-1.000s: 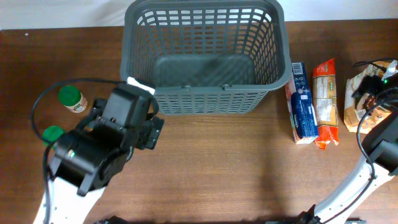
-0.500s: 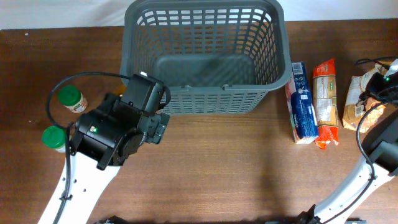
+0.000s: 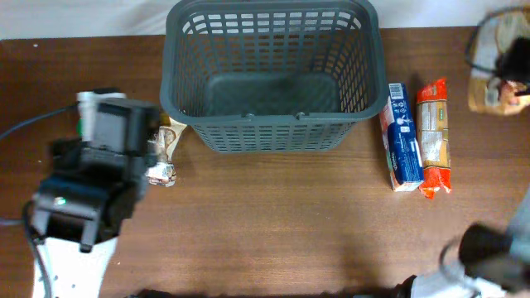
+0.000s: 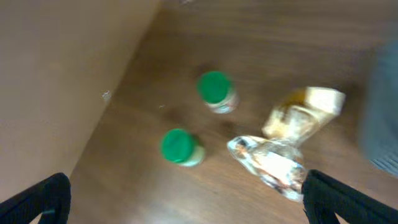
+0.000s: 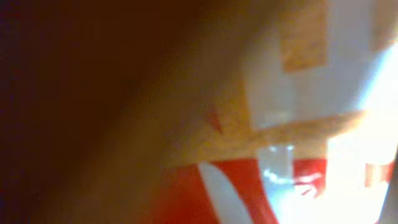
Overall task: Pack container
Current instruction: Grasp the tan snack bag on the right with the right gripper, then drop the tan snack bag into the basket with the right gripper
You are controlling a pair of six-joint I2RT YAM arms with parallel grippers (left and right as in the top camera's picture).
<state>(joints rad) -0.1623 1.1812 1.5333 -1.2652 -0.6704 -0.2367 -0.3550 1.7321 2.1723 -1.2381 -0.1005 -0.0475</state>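
Just right of the left gripper (image 4: 186,200), jaws wide apart, sits the basket (image 3: 273,132); right gripper (image 3: 505,70) closed on a packet.

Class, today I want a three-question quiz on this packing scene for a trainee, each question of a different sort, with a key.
1. True or false: the basket is empty.
2. How many green-capped jars show in the left wrist view? A one, B two, C three.
3. Fill the gap: beside the blue box, on its side away from the basket, lies an ___ packet.
Key: 1 true; 2 B; 3 orange.
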